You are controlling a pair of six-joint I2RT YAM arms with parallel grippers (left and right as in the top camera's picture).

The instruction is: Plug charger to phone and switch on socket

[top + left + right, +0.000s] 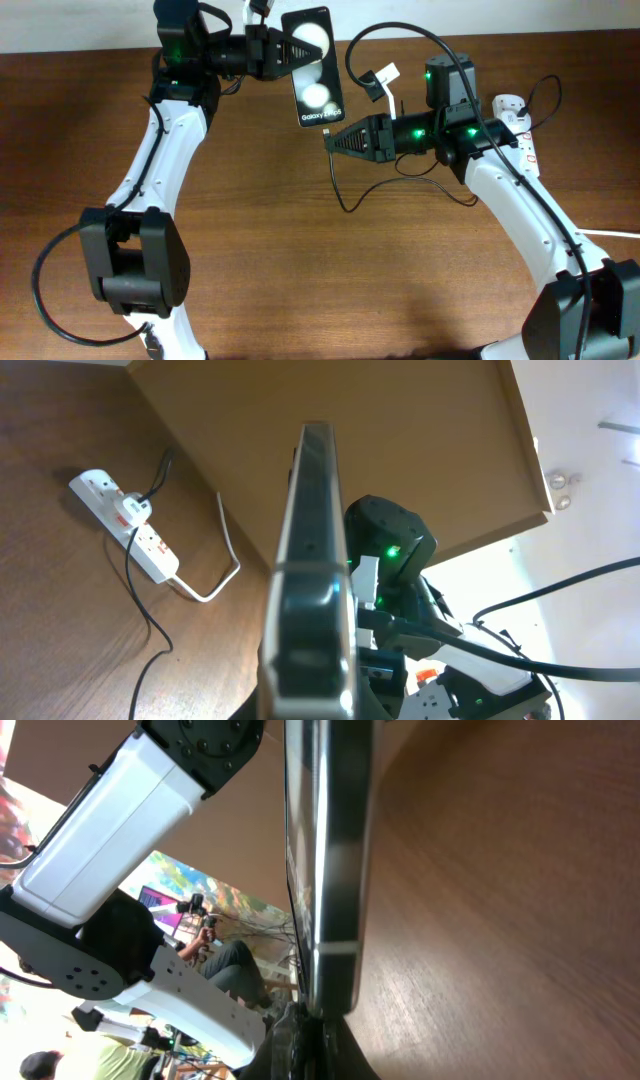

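Note:
The phone (315,65) is held off the table at the back centre, glossy face up, lettering end toward my right arm. My left gripper (276,50) is shut on its left edge. It shows edge-on in the left wrist view (310,550) and the right wrist view (325,850). My right gripper (337,139) is shut on the charger's connector tip, right at the phone's lettering end; I cannot tell if it is inserted. The thin black charger cable (341,190) loops down over the table. The socket (520,125) lies at the right, also visible in the left wrist view (125,525).
A thick white cord (215,575) leaves the socket. The black cable (140,610) trails from the socket's plug across the brown table. My right arm's thick black cable arches above the table to the right of the phone.

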